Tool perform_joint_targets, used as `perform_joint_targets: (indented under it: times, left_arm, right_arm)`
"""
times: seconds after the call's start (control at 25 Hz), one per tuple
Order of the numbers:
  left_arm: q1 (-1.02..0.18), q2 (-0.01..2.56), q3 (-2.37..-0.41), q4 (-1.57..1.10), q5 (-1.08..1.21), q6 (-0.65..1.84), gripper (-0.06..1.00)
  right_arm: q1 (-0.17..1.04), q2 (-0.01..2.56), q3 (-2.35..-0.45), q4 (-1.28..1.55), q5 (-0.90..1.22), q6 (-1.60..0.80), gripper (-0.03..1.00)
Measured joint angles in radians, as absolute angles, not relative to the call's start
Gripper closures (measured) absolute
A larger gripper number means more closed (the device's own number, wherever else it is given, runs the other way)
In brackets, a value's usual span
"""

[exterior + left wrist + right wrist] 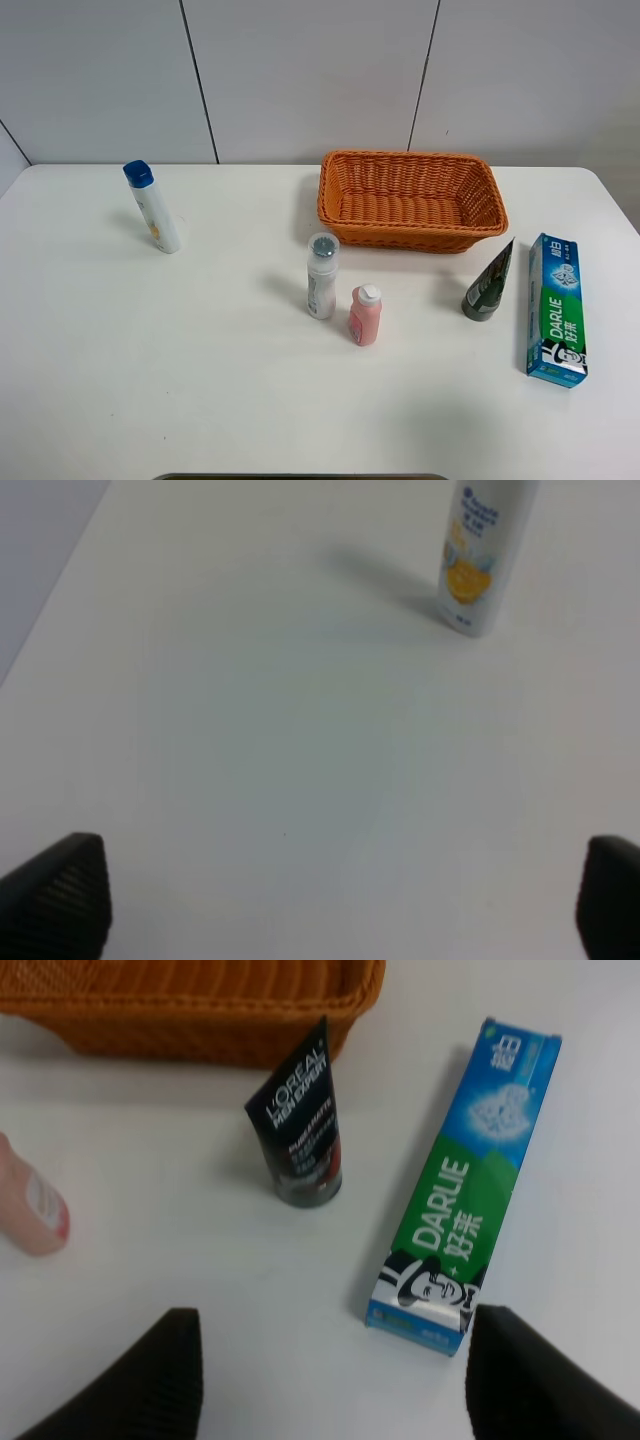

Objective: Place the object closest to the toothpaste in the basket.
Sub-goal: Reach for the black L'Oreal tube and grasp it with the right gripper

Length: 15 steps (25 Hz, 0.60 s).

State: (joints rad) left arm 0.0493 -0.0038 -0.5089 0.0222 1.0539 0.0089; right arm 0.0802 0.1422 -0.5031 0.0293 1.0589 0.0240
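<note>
A green and blue Darlie toothpaste box (pixel 556 309) lies flat at the table's right side; it also shows in the right wrist view (pixel 462 1188). A dark L'Oreal tube (pixel 489 283) stands on its cap just left of the box, the nearest thing to it, and shows in the right wrist view (pixel 302 1120). The orange wicker basket (pixel 410 200) sits behind them, empty. Neither gripper shows in the exterior high view. My right gripper (pixel 330 1380) is open above the table in front of the tube and box. My left gripper (pixel 340 900) is open over bare table.
A white bottle with a blue cap (pixel 153 208) leans at the far left and shows in the left wrist view (pixel 480 555). A white bottle with a clear cap (pixel 321 277) and a small pink bottle (pixel 364 315) stand mid-table, left of the tube.
</note>
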Motion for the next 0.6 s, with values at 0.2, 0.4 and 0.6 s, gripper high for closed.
perform_joint_targets:
  times: [0.2,0.4,0.6]
  left_arm:
    - [0.049,-0.004,-0.509,0.022,1.054,0.009,0.00]
    - [0.049,-0.004,-0.509,0.022,1.054,0.009,0.00]
    - [0.049,-0.004,-0.509,0.022,1.054,0.009,0.00]
  right_arm:
    - [0.080,0.321,-0.506,0.071,1.059,0.033,0.37]
    - [0.080,0.472,-0.602,0.084,1.059,0.045,0.37]
    - [0.080,0.628,-0.748,0.084,1.111,0.110,0.37]
